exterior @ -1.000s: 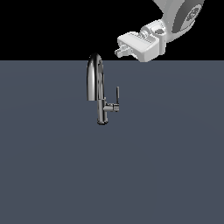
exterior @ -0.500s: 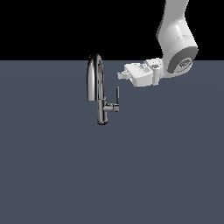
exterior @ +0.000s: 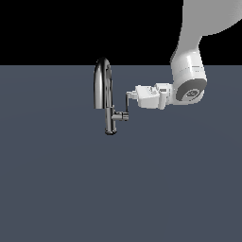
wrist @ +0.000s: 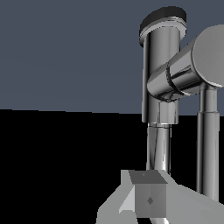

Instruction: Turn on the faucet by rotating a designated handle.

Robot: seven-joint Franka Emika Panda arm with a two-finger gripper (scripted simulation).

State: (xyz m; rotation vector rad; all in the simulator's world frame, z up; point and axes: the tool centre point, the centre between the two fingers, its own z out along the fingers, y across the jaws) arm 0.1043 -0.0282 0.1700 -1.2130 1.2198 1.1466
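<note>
Now the arm reaches in horizontally from the exterior view's right, wrist bent level — gripper (exterior: pixel 128 98) pointing at the faucet (exterior: pixel 105 97), which stands upright on the grey surface (exterior: pixel 118 189). Fingertips meet the upright handle (exterior: pixel 127 103) beside the stem — cannot tell whether the jaws grasp it.

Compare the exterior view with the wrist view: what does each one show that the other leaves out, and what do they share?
Only the exterior view shows the whole faucet with its arched spout, the white arm, and the gripper reaching the tip of the thin handle from the exterior view's right. Only the wrist view shows the side stub end-on in close-up and a grey finger in the foreground. Both show the chrome stem and the grey floor.
</note>
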